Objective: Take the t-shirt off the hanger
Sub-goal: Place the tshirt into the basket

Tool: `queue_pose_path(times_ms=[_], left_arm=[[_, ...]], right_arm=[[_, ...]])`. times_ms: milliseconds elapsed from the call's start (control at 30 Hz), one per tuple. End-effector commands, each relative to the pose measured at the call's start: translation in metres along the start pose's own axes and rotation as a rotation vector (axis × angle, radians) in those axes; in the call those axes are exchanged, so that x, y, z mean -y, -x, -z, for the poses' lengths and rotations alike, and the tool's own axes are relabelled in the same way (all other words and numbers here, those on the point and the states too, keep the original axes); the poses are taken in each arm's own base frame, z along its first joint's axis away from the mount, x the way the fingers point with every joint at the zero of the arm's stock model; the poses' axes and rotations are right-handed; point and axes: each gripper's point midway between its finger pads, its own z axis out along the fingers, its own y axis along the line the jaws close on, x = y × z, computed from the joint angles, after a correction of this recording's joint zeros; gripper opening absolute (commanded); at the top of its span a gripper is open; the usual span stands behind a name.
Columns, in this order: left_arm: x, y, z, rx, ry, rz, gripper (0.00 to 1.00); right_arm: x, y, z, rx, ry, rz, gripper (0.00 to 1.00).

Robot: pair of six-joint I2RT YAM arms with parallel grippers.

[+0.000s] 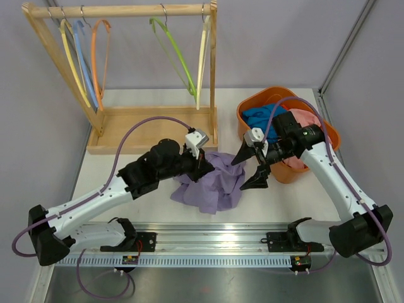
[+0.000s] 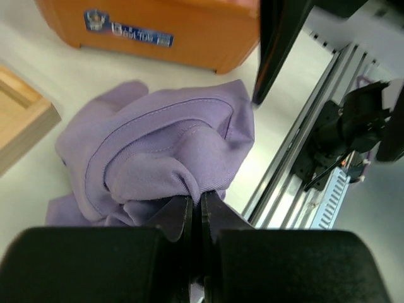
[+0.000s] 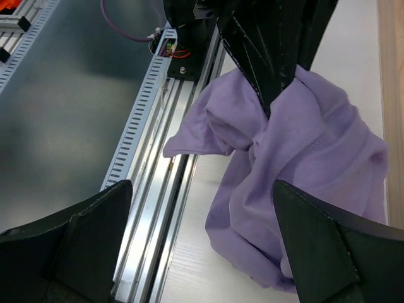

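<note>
My left gripper is clenched on a fold of the purple t-shirt. The shirt droops from that pinch into a heap on the table, just past the middle of its near edge. My right gripper hangs spread wide and empty just right of the heap, so the cloth lies to its left and lower. I see no hanger in the folds and judge the shirt free. Beyond, an orange basket sits at the right edge, and the wooden rack with bare hangers stands toward the far left corner.
</note>
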Motion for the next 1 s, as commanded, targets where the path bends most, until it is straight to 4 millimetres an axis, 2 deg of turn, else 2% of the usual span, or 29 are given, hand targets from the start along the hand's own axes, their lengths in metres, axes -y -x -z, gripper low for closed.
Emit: queue_pose_path(times_ms=[0,133,200,233,300,333,433,467,533,567,667,700,767,800,833,900,933,967], left_arm=[[0.029,0.068,0.024,0.188,-0.085,-0.064,0.0],[0.045,0.101,0.039,0.259,-0.127,-0.075,0.0],[0.053,0.11,0.046,0.279,-0.158,-0.076,0.0],[0.057,0.117,0.05,0.299,-0.171,-0.077,0.0],[0.066,0.133,0.062,0.345,-0.199,-0.082,0.0],[0.069,0.14,0.066,0.369,-0.208,-0.083,0.0],[0.077,0.163,0.08,0.447,-0.225,-0.1,0.0],[0.08,0.173,0.085,0.475,-0.228,-0.109,0.0],[0.08,0.185,0.086,0.493,-0.212,-0.127,0.0],[0.081,0.19,0.086,0.501,-0.208,-0.134,0.0],[0.083,0.211,0.089,0.543,-0.196,-0.158,0.0],[0.086,0.22,0.095,0.575,-0.2,-0.165,0.0],[0.087,0.225,0.099,0.603,-0.201,-0.162,0.0],[0.089,0.23,0.104,0.628,-0.206,-0.161,0.0],[0.088,0.229,0.108,0.638,-0.207,-0.147,0.0],[0.088,0.227,0.112,0.649,-0.206,-0.136,0.0],[0.085,0.222,0.113,0.647,-0.198,-0.123,0.0],[0.083,0.22,0.114,0.643,-0.189,-0.114,0.0]], right_arm=[[0.008,0.034,-0.011,0.046,-0.001,0.041,0.99],[0.028,0.051,-0.025,0.071,-0.037,0.003,1.0],[0.05,0.056,-0.027,0.079,-0.115,0.019,1.0],[0.055,0.057,-0.027,0.088,-0.139,-0.035,1.0],[0.071,0.062,-0.026,0.103,-0.208,-0.023,0.99],[0.072,0.063,-0.027,0.114,-0.213,-0.059,0.99],[0.069,0.074,-0.036,0.153,-0.168,-0.09,1.0],[0.058,0.079,-0.047,0.16,-0.116,-0.077,0.99],[0.047,0.087,-0.058,0.174,-0.074,-0.045,1.0],[0.033,0.09,-0.069,0.177,-0.023,-0.037,0.99],[0.014,0.099,-0.08,0.21,0.059,-0.05,0.97],[0.008,0.104,-0.084,0.224,0.086,-0.056,0.89],[0.002,0.107,-0.084,0.234,0.113,-0.066,0.79],[0.002,0.109,-0.084,0.239,0.114,-0.07,0.61],[-0.001,0.111,-0.082,0.239,0.117,-0.098,0.52],[-0.003,0.117,-0.078,0.241,0.105,-0.098,0.27],[-0.008,0.124,-0.074,0.255,0.098,-0.086,0.09],[-0.009,0.126,-0.072,0.262,0.088,-0.085,0.05]])
